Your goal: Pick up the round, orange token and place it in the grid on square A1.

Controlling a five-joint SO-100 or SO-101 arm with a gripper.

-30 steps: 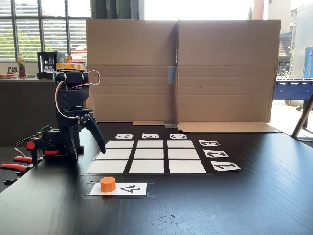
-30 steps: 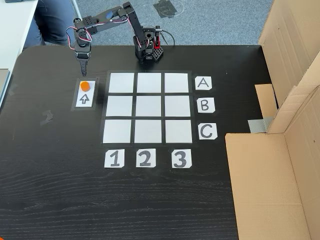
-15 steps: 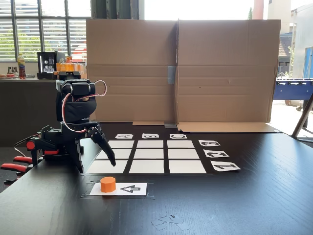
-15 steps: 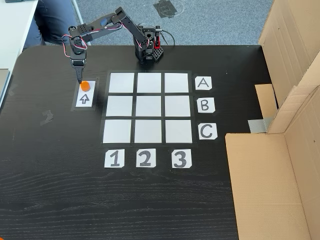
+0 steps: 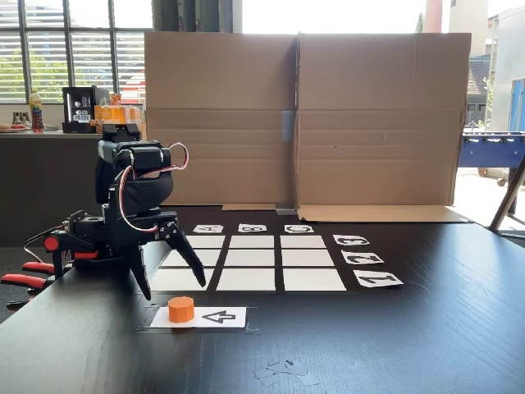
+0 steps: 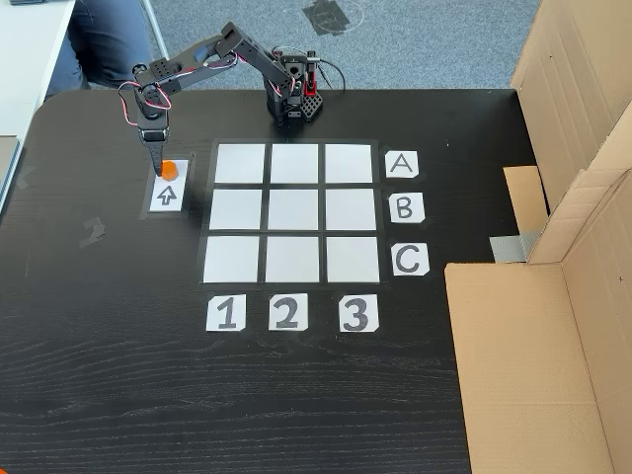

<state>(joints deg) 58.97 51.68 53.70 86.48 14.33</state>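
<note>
- The grid [image 6: 292, 212] of nine white squares lies on the dark bench [image 6: 148, 395]; beside it, black-on-white labels read "A" [image 6: 401, 164], "B" [image 6: 406, 208], "C" [image 6: 410, 260] down one side and "1" [image 6: 225, 313], "2" [image 6: 286, 312], "3" [image 6: 356, 314] along another.
- In the low fixed view the labels are foreshortened and hard to read.
- Square A1 [image 6: 240, 163] is the blank grid corner nearest the arrow card [image 6: 168, 188].
- The token [image 5: 181, 309] stands on the arrow card, at the end the printed black arrow points to, just outside the grid.
- The gripper [image 5: 174, 290] hangs over the token's end of the card, fingers spread wide and holding nothing.
- From above, the gripper [image 6: 158, 164] partly covers the token [image 6: 170, 170].
- A cardboard wall [image 5: 303, 115] stands beyond the grid.
</note>
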